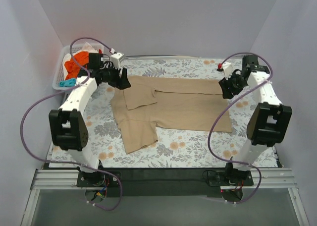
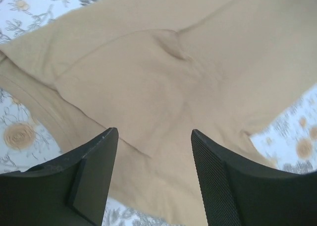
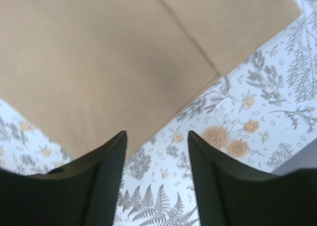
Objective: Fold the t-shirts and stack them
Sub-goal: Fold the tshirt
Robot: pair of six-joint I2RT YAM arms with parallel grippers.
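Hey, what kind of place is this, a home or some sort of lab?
Probably a robot test booth, not a home: plain white walls close in the workspace, two robot arms are bolted to a metal rail at the near edge, and a tan t-shirt lies on a floral table cover.

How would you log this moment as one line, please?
stage: tan t-shirt partly folded on floral cover | left arm: jaws open, empty, over shirt | right arm: jaws open, empty, at shirt's right edge | basket: orange shirt inside
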